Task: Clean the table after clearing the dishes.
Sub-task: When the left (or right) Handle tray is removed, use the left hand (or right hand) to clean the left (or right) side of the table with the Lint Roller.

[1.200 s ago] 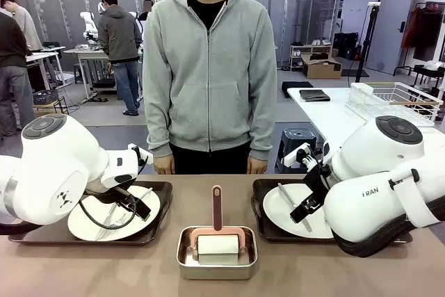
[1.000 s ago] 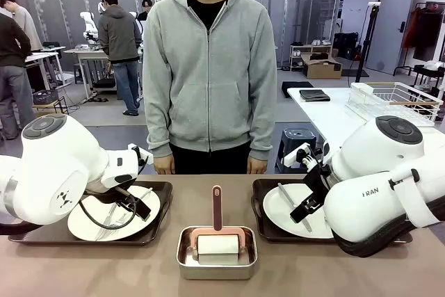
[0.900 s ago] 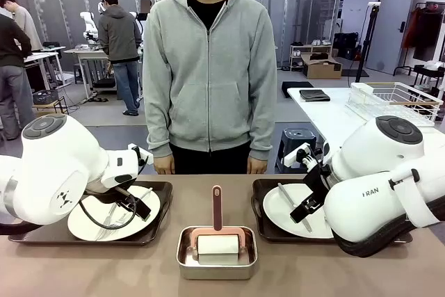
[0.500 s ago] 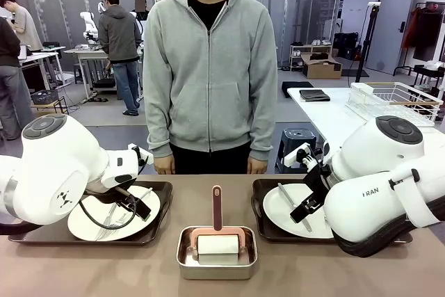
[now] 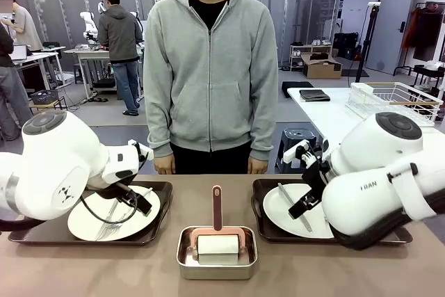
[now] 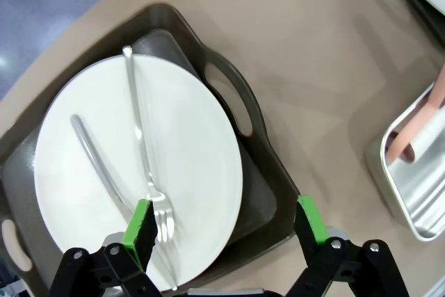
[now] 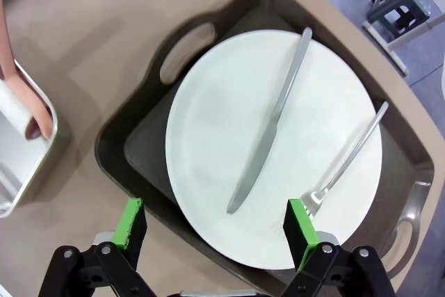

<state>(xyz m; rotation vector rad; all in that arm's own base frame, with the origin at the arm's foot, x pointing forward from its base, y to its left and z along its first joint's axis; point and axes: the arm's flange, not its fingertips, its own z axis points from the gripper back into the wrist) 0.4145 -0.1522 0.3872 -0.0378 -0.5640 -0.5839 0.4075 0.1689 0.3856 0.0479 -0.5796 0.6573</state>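
Two white plates sit on dark handled trays on the tan table point(image 5: 313, 276). In the left wrist view, the left plate point(image 6: 188, 144) carries a fork point(image 6: 142, 144) and a knife point(image 6: 97, 161) on its tray point(image 6: 264, 172). My left gripper point(image 6: 224, 220) hangs open above the plate's edge. In the right wrist view, the right plate point(image 7: 229, 130) holds a knife point(image 7: 271, 123) and a fork point(image 7: 348, 158) on its tray point(image 7: 132, 144). My right gripper point(image 7: 215, 226) is open over its near rim. From the front I see the left gripper point(image 5: 135, 202) and right gripper point(image 5: 304, 205) low over the plates point(image 5: 87, 226) point(image 5: 278, 217).
A small steel pan point(image 5: 217, 263) with a pink-handled roller point(image 5: 217, 231) stands at the table's middle front, between the trays. A person in a grey hoodie point(image 5: 208, 67) stands at the far edge, hands down. A white side table with a wire rack point(image 5: 393, 99) is at the back right.
Both arms have shifted slightly, the grippers lifting a little over their plates. The plates, trays and pan have not moved.
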